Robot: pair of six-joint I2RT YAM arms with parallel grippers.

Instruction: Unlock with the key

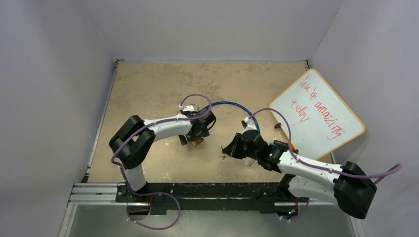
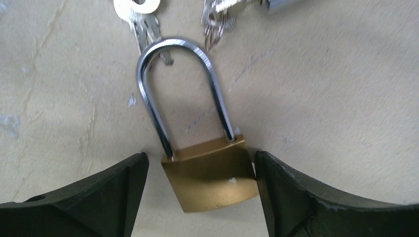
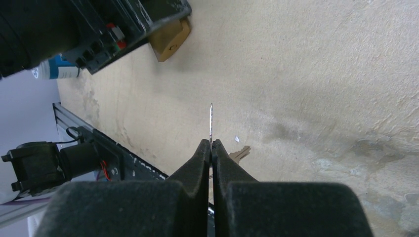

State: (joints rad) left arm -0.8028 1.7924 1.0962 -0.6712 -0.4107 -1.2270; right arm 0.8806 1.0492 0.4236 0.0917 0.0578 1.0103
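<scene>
The left gripper (image 1: 195, 139) straddles the brass padlock (image 2: 212, 177) on the tabletop (image 2: 321, 98), jaws apart and unclamped, while the right gripper (image 3: 211, 145), pinched shut on the key (image 3: 211, 121) nearby, next needs its blade aligned with the padlock's base.

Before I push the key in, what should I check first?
1. right gripper holds key: ok, blade protrudes.
2. padlock sits between left gripper fingers: ok.
3. padlock clamped: not ok, jaws open, gap one side.
4. shackle seated both ends: ok.
5. blade lined up with padlock: not ok, padlock off to the side.
6. keyhole facing key: cannot tell.
</scene>
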